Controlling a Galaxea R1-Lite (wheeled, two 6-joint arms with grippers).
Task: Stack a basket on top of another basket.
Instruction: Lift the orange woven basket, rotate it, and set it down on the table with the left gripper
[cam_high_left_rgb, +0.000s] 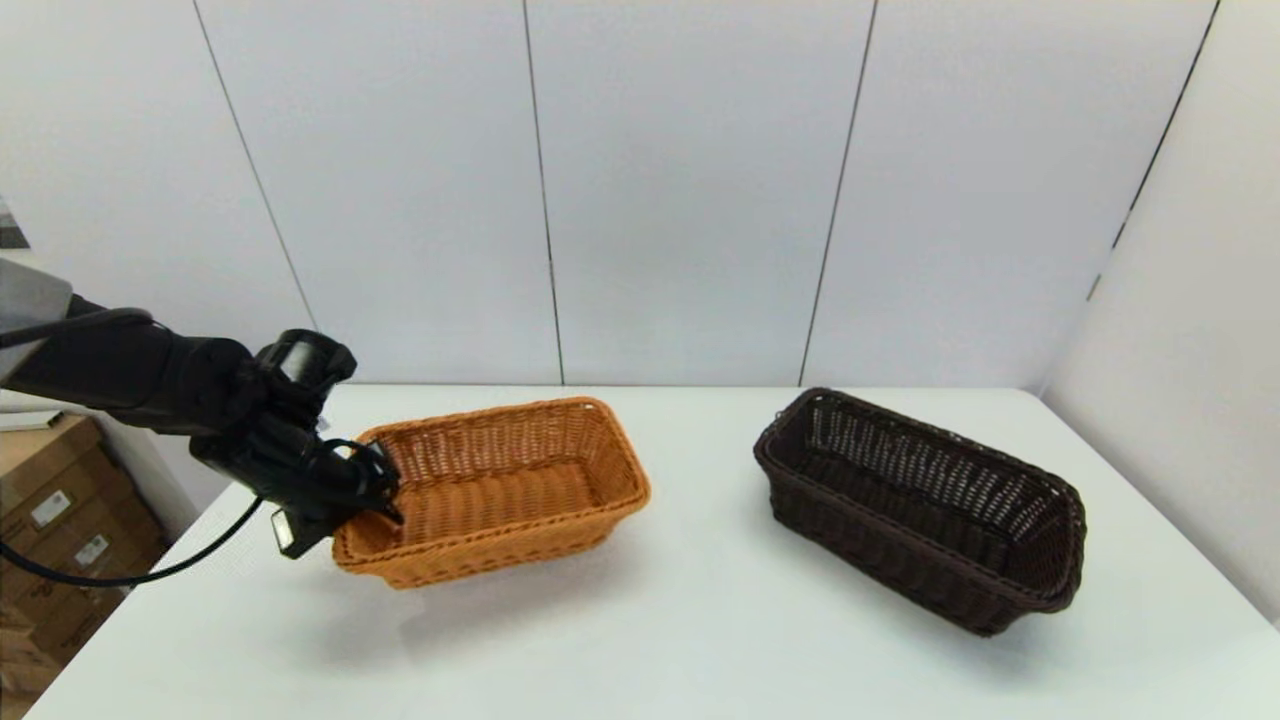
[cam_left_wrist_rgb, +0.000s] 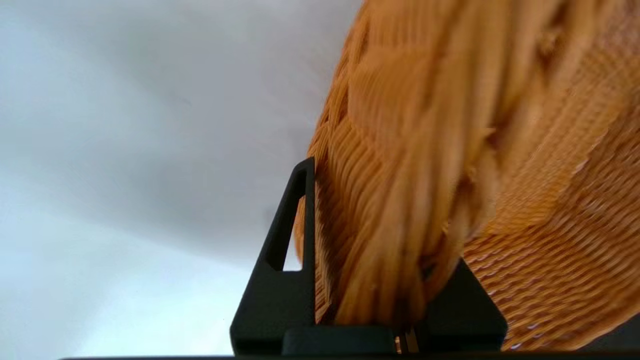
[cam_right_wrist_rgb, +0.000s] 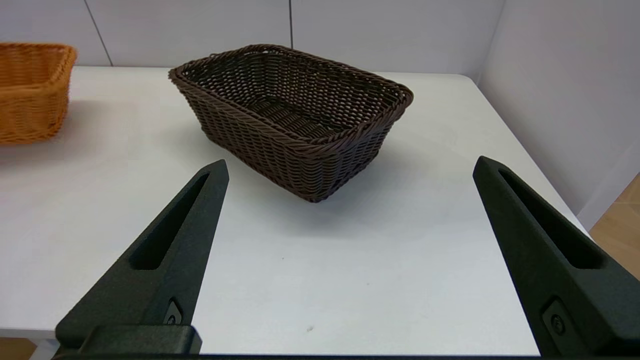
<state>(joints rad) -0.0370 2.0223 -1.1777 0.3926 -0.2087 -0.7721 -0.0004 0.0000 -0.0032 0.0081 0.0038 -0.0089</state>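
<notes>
At 9 o'clock of table (cam_high_left_rgb: 640, 640), left gripper (cam_high_left_rgb: 385, 490) pinches orange-tan basket (cam_high_left_rgb: 500, 490) rim, lifted slightly; dark brown basket (cam_high_left_rgb: 920, 505) lies toward 3 o'clock, long axis diagonal. Right gripper (cam_right_wrist_rgb: 350, 250) spread wide, idle, nearer to dark one.

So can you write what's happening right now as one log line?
left hand: shut on orange basket rim, basket tilted up | dark basket: on table, untouched | right hand: open, parked | stack: not done
</notes>
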